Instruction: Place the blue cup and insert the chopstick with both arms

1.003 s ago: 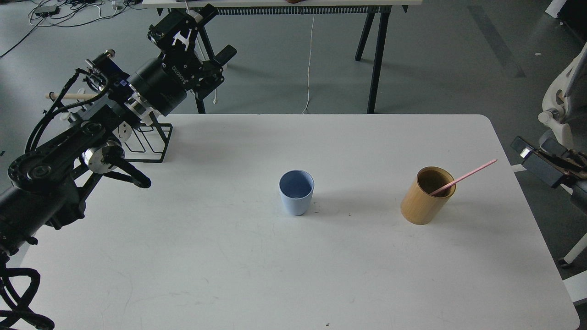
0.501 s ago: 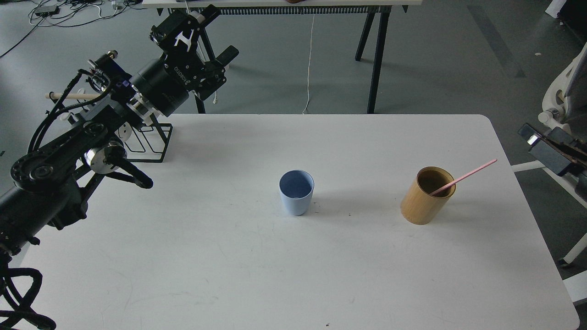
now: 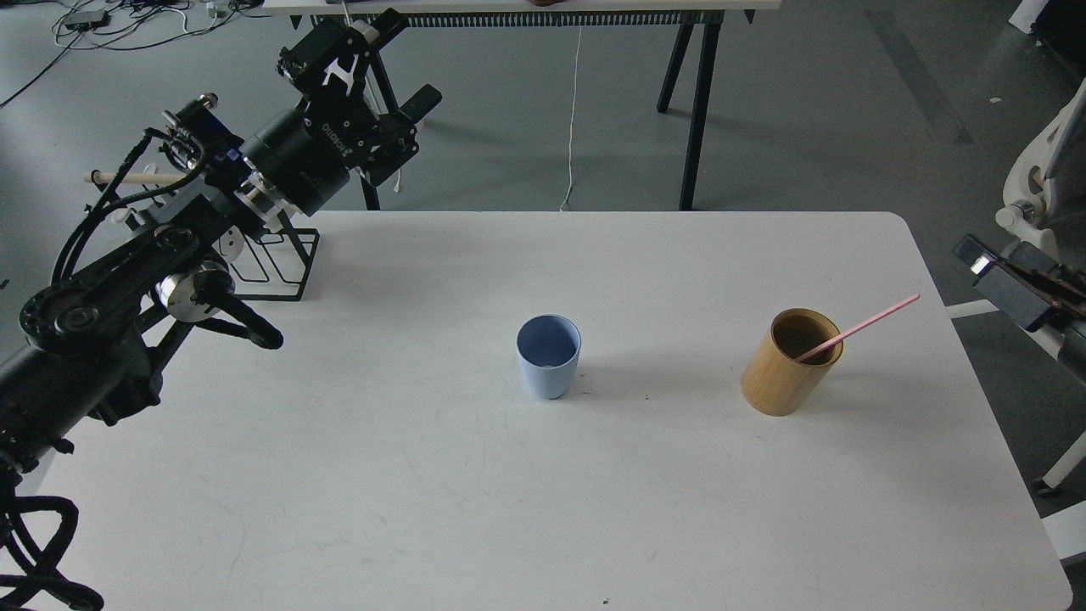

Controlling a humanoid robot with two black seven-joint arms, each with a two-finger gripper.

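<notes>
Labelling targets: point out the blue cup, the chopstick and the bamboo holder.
blue cup [image 3: 547, 378]: head view, outer front wall.
chopstick [image 3: 874, 322]: head view, mid-shaft outside holder.
bamboo holder [image 3: 776, 382]: head view, outer side wall.

table [image 3: 424, 475]: plain white, faint grey scuffs. blue cup [image 3: 548, 373] at centre: light-blue outside, darker blue inside, no pattern. bamboo holder [image 3: 782, 373] right of centre: tan wall, dark brown interior. chopstick [image 3: 861, 326] in it: pale pink. left arm [image 3: 127, 280] at left: black, black cables, silver joint cap; left gripper [image 3: 365, 81] upper left: black, white lettering on its body. wire rack [image 3: 271, 267] behind the arm: black. floor [image 3: 806, 110] along top: grey-green. trestle legs [image 3: 696, 102]: black. cord [image 3: 573, 119] hanging top centre: white.
</notes>
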